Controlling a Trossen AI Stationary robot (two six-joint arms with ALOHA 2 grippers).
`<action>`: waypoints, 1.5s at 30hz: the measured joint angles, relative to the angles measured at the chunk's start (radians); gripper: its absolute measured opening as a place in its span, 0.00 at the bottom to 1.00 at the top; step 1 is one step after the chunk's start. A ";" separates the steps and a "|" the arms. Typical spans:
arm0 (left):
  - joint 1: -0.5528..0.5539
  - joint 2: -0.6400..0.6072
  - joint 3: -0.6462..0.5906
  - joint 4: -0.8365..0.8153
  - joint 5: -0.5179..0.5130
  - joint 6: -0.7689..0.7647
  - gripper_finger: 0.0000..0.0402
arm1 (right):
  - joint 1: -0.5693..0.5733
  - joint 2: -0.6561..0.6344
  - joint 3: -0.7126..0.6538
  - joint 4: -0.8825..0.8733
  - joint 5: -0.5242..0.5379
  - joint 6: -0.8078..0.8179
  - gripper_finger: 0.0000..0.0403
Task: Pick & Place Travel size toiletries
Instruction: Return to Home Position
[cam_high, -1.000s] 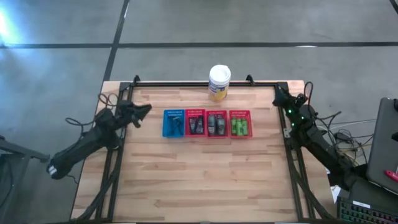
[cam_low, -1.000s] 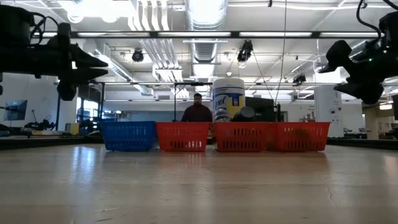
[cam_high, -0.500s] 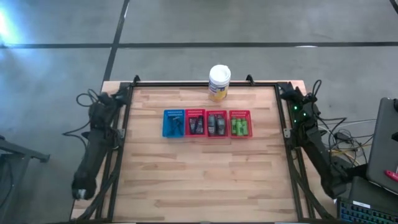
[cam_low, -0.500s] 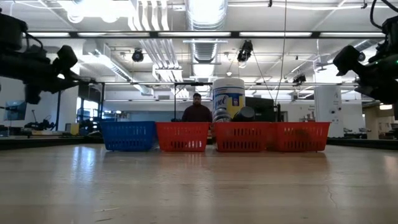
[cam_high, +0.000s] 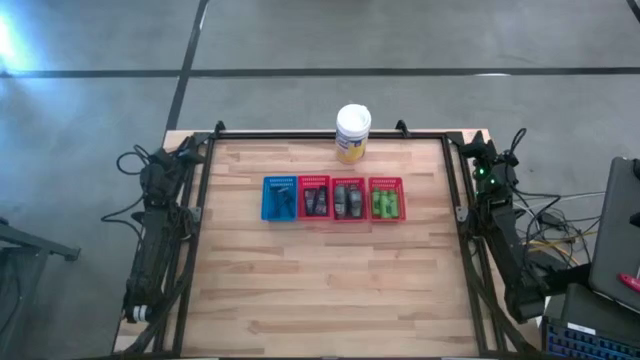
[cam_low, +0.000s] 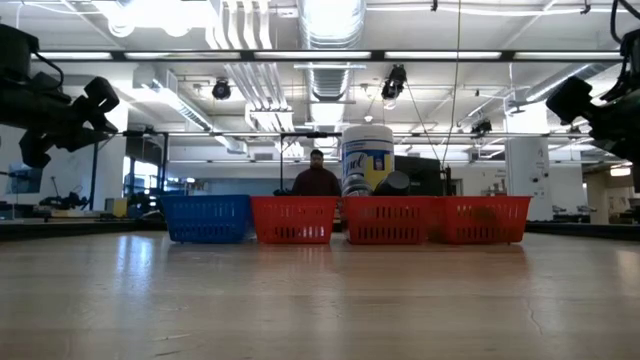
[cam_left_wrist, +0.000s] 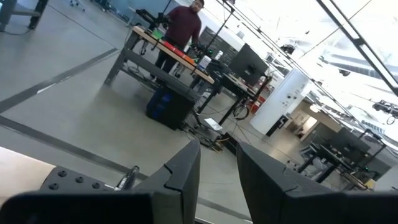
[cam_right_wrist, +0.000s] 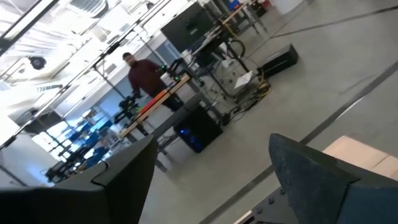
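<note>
The near half of the bench (cam_high: 320, 300) is bare wood. Past it, across the middle of the high frame, four slotted baskets stand side by side in a row: a blue basket (cam_low: 205, 218) at the picture's left end, then three red baskets (cam_low: 293, 220).

The travel size toiletries all lie inside them. There are dark blue items (cam_high: 281, 203) in the blue basket and black tubes (cam_high: 315, 203) in the first red one. Dark grey oval tubes (cam_high: 349, 200) fill the middle red one, and bright green mini bottles (cam_high: 386, 205) the red one at the right end.

Just behind the row, upright near the bench's far edge, stands a yellow canister (cam_high: 353, 135) with a white lid.

Both arms are folded along the bench's sides, well apart from the baskets. The left claw (cam_left_wrist: 217, 149) is at the upper left of the high frame, its fingers close together with a narrow gap and nothing between them. The right claw (cam_right_wrist: 212, 143) is at the upper right, spread wide and empty.

Beyond the bench, a person (cam_low: 317, 180) stands far back in the room.
</note>
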 joint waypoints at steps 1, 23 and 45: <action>0.000 0.000 0.000 0.000 0.000 0.000 0.28 | -0.004 0.001 0.000 0.000 0.001 0.000 0.75; 0.000 0.000 0.000 0.029 -0.094 0.192 0.28 | -0.005 0.015 0.000 0.000 0.002 0.000 0.60; 0.020 0.000 -0.001 -0.051 -0.104 0.705 0.28 | -0.005 0.015 0.000 0.000 0.003 0.000 0.62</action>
